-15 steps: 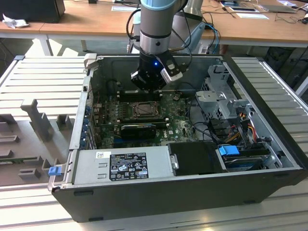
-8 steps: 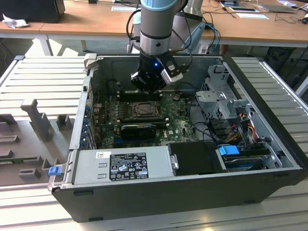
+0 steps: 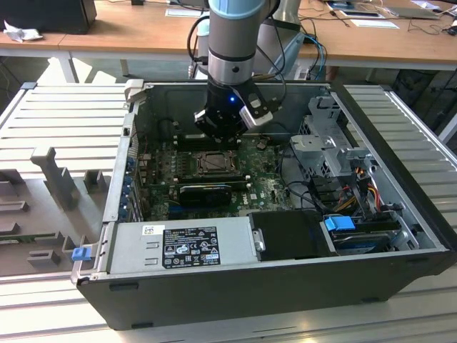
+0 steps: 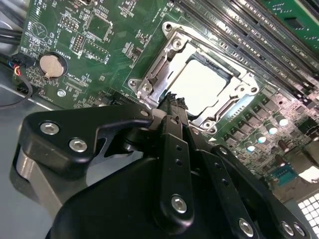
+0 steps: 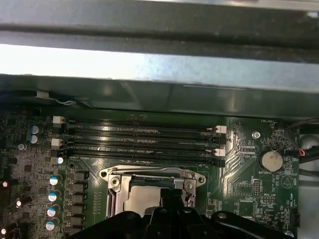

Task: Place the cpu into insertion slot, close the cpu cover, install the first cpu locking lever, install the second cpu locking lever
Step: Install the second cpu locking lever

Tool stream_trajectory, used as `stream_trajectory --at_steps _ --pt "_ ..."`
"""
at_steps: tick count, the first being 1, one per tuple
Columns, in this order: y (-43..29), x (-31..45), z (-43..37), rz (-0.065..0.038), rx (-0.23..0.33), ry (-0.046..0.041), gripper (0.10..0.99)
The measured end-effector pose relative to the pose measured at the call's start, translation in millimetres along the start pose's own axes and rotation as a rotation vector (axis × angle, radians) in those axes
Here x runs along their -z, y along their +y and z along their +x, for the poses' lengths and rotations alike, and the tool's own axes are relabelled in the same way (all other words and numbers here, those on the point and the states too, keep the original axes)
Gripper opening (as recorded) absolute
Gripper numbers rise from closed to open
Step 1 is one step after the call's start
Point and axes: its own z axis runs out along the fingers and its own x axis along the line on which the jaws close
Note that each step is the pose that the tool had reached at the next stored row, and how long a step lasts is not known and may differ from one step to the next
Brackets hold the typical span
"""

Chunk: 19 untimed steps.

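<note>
1. The arm reaches down into an open computer case [image 3: 285, 279] that lies on its side on a ribbed grey table [image 3: 64, 128].
2. The claw [image 4: 173, 102] hangs just above the green circuit board [image 4: 99, 45], over one edge of the insertion slot [image 4: 149, 74]. In the first wrist view the claw [image 5: 168, 195] overlaps the near edge of the socket.
3. Claw state: clenched. In the second wrist view the two fingertips meet in a single narrow point, and nothing is seen between them.
4. The cpu [image 4: 202, 87] sits flat inside the insertion slot, its pale silvery face turned up. It is also visible in the first wrist view [image 5: 142, 196].
5. The cpu cover [image 4: 219, 64] lies down over the chip; its silvery frame surrounds the chip's face on all sides, and the chip shows through the cut-out centre.
6. Whether the claw tip touches the frame cannot be told.
7. In the exterior view the insertion slot [image 3: 214, 163] lies directly under the claw [image 3: 223, 128], near the middle of the board.
8. Long black memory slots [image 5: 139, 142] run alongside the socket, and a round coin battery [image 5: 271, 160] sits on the board well apart from it.
</note>
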Motion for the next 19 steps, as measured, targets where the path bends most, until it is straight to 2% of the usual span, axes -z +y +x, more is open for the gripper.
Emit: stream_trajectory --at_steps 3,6,15,19 --pt "-4.4 0.2 0.2 0.000 0.000 -0.0001 0.106" --pt "-4.8 5.0 0.3 0.000 0.000 0.0000 0.106" --pt "-10.7 5.6 0.6 0.000 0.000 0.0000 0.106" --pt "-16.8 6.0 0.9 0.000 0.000 0.0000 0.106"
